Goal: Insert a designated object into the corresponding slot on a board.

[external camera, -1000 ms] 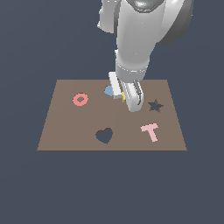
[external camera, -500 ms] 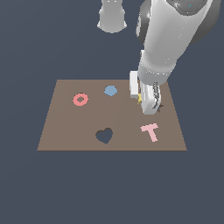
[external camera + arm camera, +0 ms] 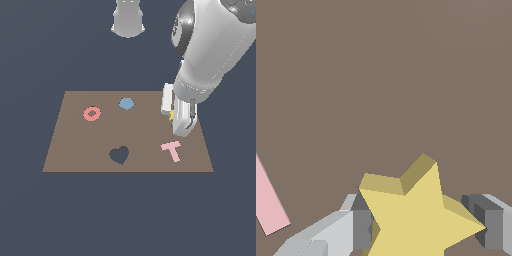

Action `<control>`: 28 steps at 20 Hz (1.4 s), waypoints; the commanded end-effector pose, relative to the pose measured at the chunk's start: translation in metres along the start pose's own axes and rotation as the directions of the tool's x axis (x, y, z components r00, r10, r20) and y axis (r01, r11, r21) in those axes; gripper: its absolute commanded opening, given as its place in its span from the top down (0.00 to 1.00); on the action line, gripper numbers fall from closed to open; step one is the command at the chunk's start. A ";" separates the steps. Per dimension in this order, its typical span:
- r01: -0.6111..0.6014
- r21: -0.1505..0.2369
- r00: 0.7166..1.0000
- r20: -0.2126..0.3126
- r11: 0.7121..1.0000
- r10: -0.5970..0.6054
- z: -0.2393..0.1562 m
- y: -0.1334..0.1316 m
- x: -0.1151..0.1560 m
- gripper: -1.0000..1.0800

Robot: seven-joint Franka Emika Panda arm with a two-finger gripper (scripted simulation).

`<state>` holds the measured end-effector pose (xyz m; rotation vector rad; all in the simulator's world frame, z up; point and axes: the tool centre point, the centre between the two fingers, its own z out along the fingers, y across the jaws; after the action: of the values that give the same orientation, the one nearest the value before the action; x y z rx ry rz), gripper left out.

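Fingers [image 3: 358,227] clamped on yellow star [image 3: 418,217], one pad each side; gripper [image 3: 180,122] hangs over brown board [image 3: 80,145] nr its edge on exterior view's right. Star only a yellow sliver [image 3: 171,116] in exterior view; wrist view shows most of it w/ board and part of pink T behind. Star slot hidden by arm. Pink T [image 3: 172,150] just beside gripper; heart cutout [image 3: 119,155], blue hexagon [image 3: 126,103], pink ring [image 3: 92,113] well apart. Dark floor around board.
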<state>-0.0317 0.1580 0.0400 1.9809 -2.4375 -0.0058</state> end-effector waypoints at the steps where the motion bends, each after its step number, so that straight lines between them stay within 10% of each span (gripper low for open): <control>1: -0.029 0.000 1.000 0.000 1.000 0.029 0.000 -0.003 -0.007 1.00; 21: -0.067 0.000 0.998 -0.001 0.998 0.067 0.010 -0.007 -0.015 1.00; 22: -0.067 0.000 0.998 -0.001 0.998 0.067 0.010 -0.007 -0.015 0.04; 28: -0.067 0.000 0.998 -0.001 0.998 0.067 0.010 -0.007 -0.015 0.04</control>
<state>-0.0214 0.1715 0.0305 1.8979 -2.5016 -0.0054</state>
